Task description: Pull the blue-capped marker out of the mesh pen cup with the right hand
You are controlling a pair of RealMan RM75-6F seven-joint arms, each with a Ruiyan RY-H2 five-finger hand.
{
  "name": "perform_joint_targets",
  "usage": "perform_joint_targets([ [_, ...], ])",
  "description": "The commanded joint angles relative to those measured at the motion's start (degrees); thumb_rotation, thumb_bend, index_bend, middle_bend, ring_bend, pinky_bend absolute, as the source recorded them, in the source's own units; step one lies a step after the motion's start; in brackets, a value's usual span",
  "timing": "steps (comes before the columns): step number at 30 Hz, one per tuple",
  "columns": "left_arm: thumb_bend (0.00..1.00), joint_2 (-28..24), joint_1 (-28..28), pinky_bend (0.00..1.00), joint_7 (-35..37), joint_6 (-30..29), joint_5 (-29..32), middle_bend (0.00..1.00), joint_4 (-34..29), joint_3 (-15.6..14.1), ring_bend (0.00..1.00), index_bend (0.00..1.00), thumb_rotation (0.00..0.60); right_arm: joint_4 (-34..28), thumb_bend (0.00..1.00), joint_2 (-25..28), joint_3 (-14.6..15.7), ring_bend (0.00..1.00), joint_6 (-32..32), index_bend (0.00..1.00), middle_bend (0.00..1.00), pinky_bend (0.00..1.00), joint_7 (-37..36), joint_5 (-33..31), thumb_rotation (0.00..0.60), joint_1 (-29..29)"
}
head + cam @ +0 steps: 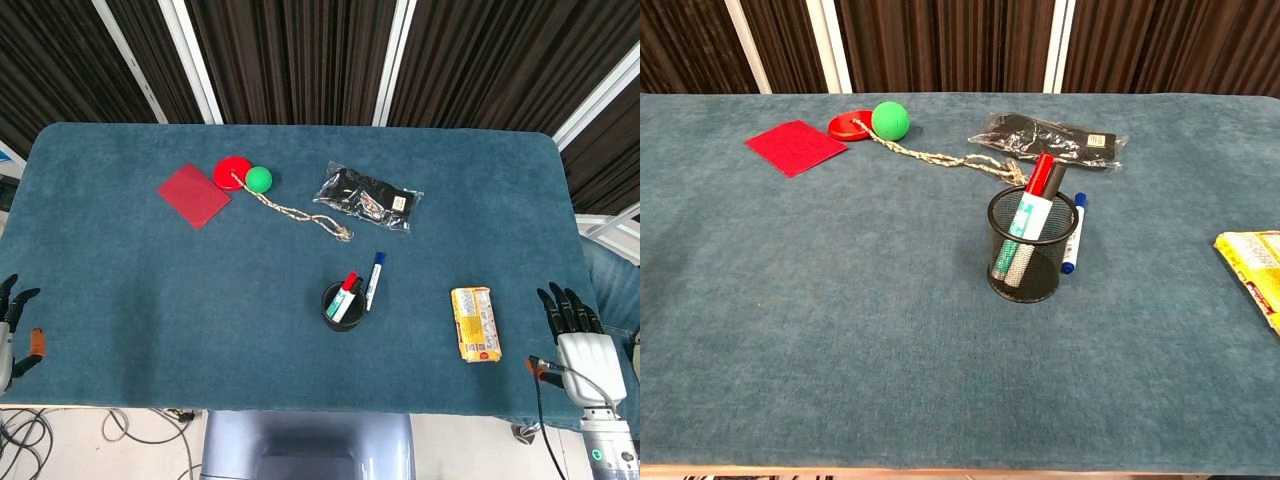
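Observation:
The black mesh pen cup (340, 306) (1032, 258) stands upright near the table's middle with a red-capped marker (1042, 174) and another marker leaning in it. The blue-capped marker (374, 279) (1075, 235) lies flat on the cloth right beside the cup, outside it. My right hand (577, 341) hangs over the table's right front corner, fingers spread, holding nothing. My left hand (12, 327) sits over the table's left front part, fingers apart and empty. Neither hand shows in the chest view.
A yellow packet (473, 322) (1252, 260) lies right of the cup. Toward the back lie a black plastic bag (368, 197), a rope (295, 214) with a green ball (259, 179), a red disc (231, 171) and a red square (194, 195).

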State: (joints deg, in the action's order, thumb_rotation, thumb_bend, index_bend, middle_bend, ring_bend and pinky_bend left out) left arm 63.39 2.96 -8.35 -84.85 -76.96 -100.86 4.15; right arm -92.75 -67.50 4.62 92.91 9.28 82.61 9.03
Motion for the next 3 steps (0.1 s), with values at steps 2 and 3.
perform_joint_targets([
  [2, 0.54, 0.3, 0.02, 0.01, -0.64, -0.29, -0.47, 0.0, 0.55, -0.12, 0.0, 0.18, 0.6, 1.66, 0.17, -1.24, -0.38, 0.0, 0.05, 0.0, 0.0, 0.17, 1.37, 0.58, 0.6, -0.99],
  [3, 0.54, 0.35, 0.01, 0.01, -0.65, -0.3, -0.51, 0.0, 0.57, -0.15, 0.0, 0.18, 0.6, 1.69, 0.17, -1.36, -0.61, 0.0, 0.14, 0.0, 0.0, 0.17, 1.65, 0.64, 0.6, -1.07],
])
